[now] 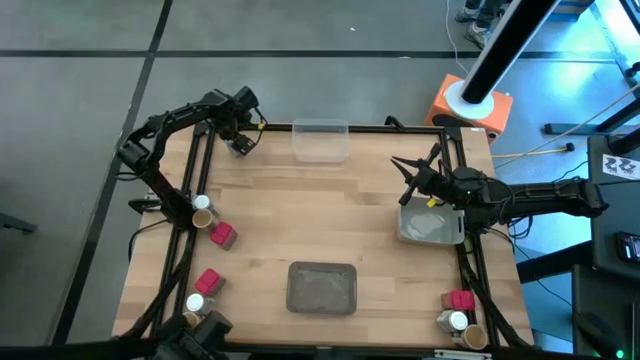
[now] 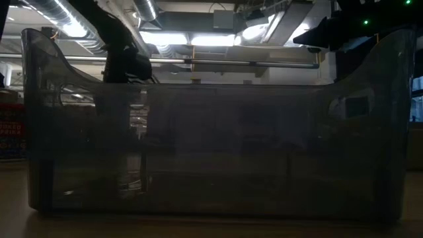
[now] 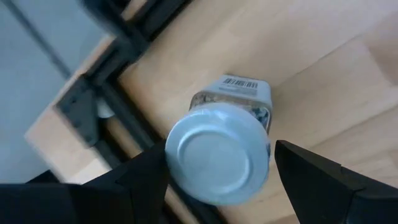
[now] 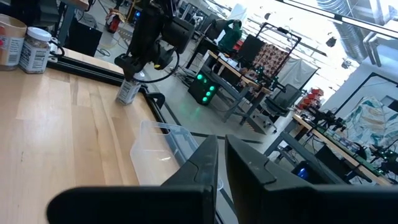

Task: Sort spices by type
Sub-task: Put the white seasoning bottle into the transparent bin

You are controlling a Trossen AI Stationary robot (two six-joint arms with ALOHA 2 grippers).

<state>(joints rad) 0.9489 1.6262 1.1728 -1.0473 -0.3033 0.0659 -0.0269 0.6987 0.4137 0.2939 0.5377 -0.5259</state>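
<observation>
A white-capped greyish jar [image 3: 219, 158] stands on its base at the table's far-left corner [image 1: 241, 146]. My left gripper [image 3: 217, 152] is over it [image 1: 240, 138], open, with one finger on each side of the cap. My right gripper [image 4: 221, 149] is shut and empty, hovering at the table's right side [image 1: 403, 180] beside a grey tray [image 1: 432, 228]. Other spices stand in groups. A white-capped jar, a tan-topped jar [image 1: 203, 210] and a red pack [image 1: 222, 236] are at the left edge. A red pack [image 1: 208, 281] and a white-capped jar [image 1: 195, 302] are near-left. A red pack [image 1: 460, 300], a white-capped jar [image 1: 457, 321] and a tan jar [image 1: 475, 336] are near-right. My left gripper comes at the white-capped jar from above, its fingers beside the cap's rim [image 3: 171, 155]. One finger [image 3: 146, 177] stands close against the rim and the other [image 3: 311, 174] shows a small gap. Whether either touches, I cannot tell. The jar stands upright on the table.
A clear plastic tray [image 1: 320, 140] sits at the far edge's middle. A second grey tray [image 1: 322, 288] lies near the middle of the near edge. A translucent tray wall [image 2: 211, 152] fills the low view. Bare wood lies in the table's centre [image 1: 320, 210].
</observation>
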